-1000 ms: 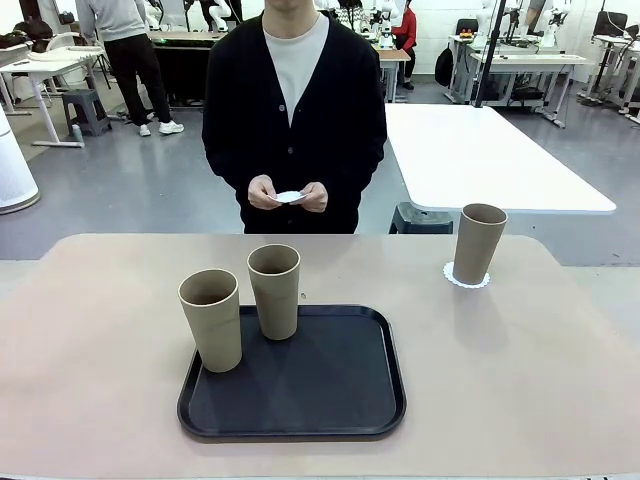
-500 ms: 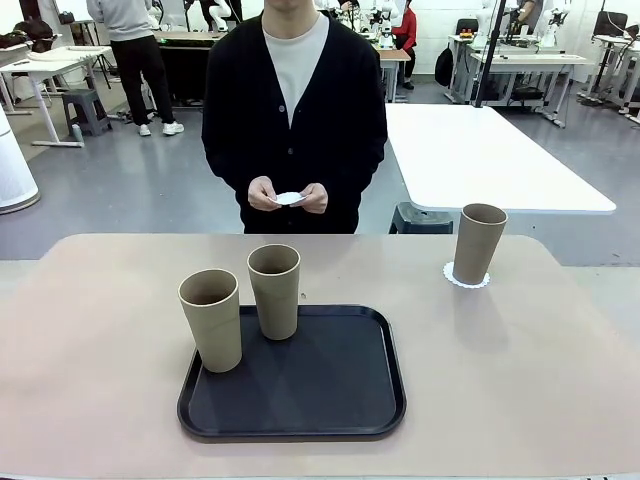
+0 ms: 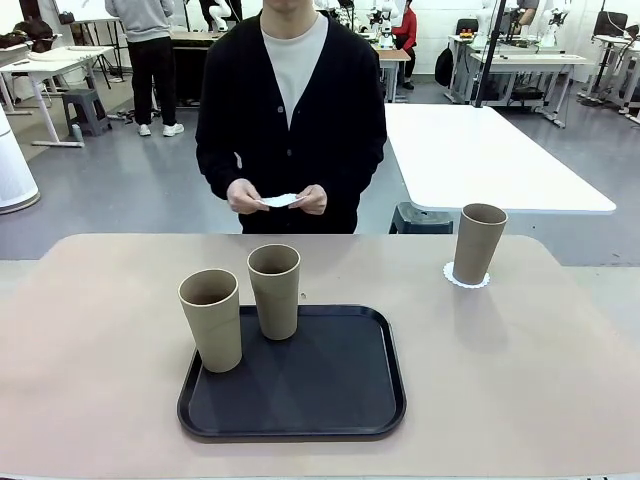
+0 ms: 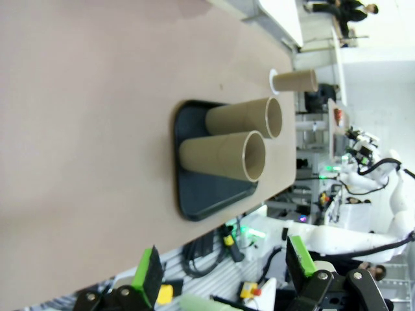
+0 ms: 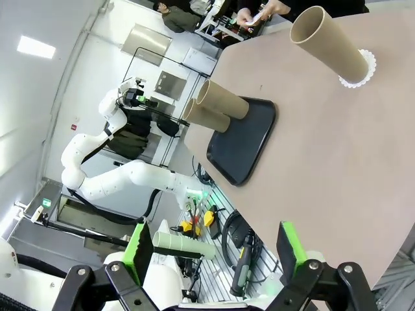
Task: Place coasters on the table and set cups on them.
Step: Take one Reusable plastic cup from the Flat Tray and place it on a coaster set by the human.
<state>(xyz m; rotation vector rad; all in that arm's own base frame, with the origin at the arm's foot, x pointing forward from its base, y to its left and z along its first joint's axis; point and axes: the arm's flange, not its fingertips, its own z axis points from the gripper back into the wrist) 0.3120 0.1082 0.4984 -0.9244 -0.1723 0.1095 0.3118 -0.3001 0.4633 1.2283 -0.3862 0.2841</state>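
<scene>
Coasters: 1 coaster (image 3: 467,279) lies far right on the counter (image 3: 540,390) under a cup (image 3: 478,243); more white paper (image 3: 281,200) sits in the person's hands (image 3: 312,200)
Change: the person's picture-left hand has drawn sideways from the other over the last half second, with the paper between them; cups and tray unmoved
Meaning: probably the next coaster being peeled free; 1 of 3 settings done
Waiting: 2 cups (image 3: 274,291) upright on the black tray (image 3: 330,400)
Left hand (image 4: 225,259): jaws spread wide, grasping nothing, well apart from the cups
Right hand (image 5: 213,236): likewise released, empty, touching nothing
</scene>
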